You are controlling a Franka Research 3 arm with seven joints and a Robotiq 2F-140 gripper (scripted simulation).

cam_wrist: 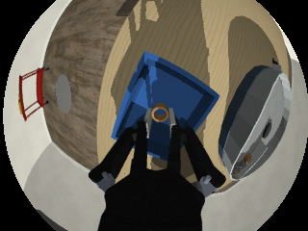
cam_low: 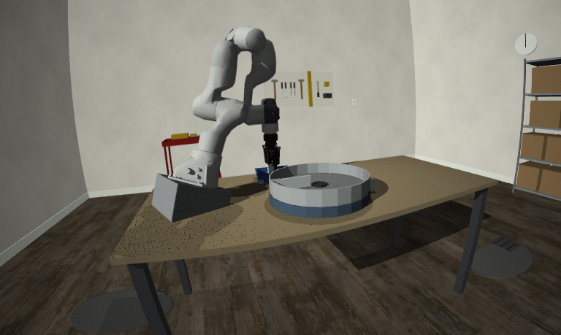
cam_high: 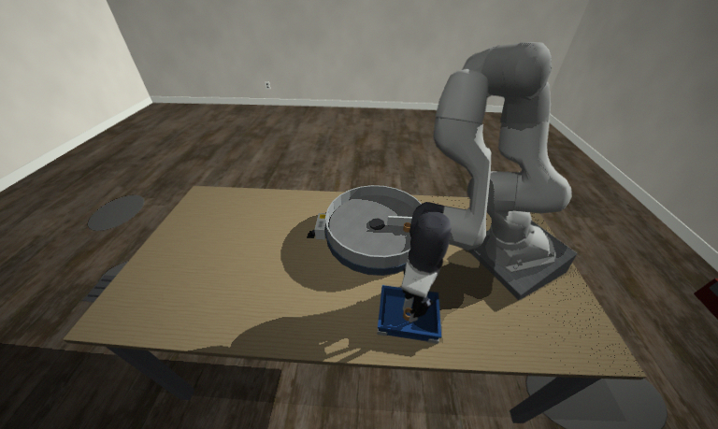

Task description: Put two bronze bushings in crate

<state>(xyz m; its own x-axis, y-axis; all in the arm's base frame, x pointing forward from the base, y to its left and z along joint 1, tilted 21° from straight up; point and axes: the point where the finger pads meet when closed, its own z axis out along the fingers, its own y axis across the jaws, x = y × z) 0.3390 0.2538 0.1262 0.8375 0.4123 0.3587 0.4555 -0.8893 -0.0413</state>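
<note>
I am holding my fingers slightly parted around a bronze bushing (cam_wrist: pixel 158 115), over the blue crate (cam_wrist: pixel 178 89). Beside the crate, the turning table (cam_wrist: pixel 241 106) is standing on my bench (cam_wrist: pixel 218 29), carrying more bronze pieces (cam_wrist: pixel 247 158). A red cart (cam_wrist: pixel 39 89) is standing beyond.
</note>
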